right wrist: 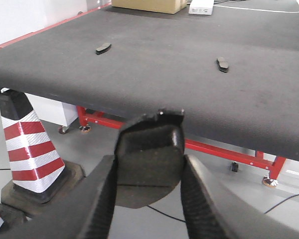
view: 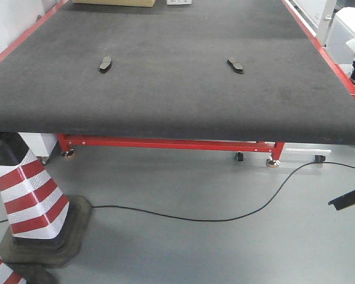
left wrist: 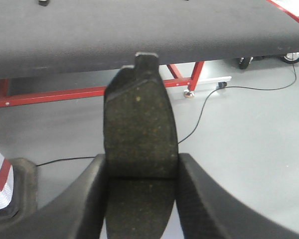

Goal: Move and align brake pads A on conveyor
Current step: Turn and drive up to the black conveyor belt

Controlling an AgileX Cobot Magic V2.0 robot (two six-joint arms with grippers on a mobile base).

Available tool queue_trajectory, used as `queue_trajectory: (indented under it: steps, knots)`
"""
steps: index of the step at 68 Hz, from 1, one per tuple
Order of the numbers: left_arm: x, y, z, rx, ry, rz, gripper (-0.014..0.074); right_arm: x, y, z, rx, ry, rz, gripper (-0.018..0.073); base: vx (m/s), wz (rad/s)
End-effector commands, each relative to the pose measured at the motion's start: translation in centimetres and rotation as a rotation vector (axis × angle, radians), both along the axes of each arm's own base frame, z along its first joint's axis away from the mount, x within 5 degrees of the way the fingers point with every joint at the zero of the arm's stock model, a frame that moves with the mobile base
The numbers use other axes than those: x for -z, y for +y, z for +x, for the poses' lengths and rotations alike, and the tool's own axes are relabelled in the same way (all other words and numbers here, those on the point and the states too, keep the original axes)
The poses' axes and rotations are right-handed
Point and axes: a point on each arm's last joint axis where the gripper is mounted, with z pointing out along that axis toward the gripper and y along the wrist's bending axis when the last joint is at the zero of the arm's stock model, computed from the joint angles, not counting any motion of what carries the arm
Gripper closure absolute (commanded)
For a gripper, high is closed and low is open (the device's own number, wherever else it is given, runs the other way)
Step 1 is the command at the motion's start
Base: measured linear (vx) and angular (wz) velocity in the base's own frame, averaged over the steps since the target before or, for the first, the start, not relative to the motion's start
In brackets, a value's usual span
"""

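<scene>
Each pincer, left (left wrist: 139,172) and right (right wrist: 147,172), is closed on one brake pad (left wrist: 138,134), short of the conveyor (view: 165,94) where two pads (view: 105,64) lie. A pad released too early may fall to the floor.

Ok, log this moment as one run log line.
left gripper: shut on brake pad | right gripper: shut on brake pad | conveyor: two pads lying apart | both arms short of belt

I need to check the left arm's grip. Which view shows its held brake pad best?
The left wrist view: the held brake pad fills the frame, pinched between the left gripper's fingers. The front view and right wrist view do not show it.
</scene>
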Motion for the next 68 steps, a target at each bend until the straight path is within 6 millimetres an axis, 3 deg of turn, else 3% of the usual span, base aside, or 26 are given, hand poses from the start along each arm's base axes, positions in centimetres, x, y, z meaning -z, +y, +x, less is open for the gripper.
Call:
queue_trajectory:
  steps: [1,35,68]
  knots:
    - [-1.67,-0.29,0.22,0.020,-0.102,-0.050,0.0603,-1.70,0.13,0.07,-0.015,-0.113,0.022,0.0564,0.05,-0.08]
    - [-1.67,-0.29,0.22,0.020,-0.102,-0.050,0.0603,-1.70,0.13,0.07,-0.015,-0.113,0.022,0.0564,0.10,-0.03]
    - [-1.67,-0.29,0.22,0.020,-0.102,-0.050,0.0603,-1.70,0.13,0.07,-0.015,-0.113,0.022,0.0564,0.32,0.05]
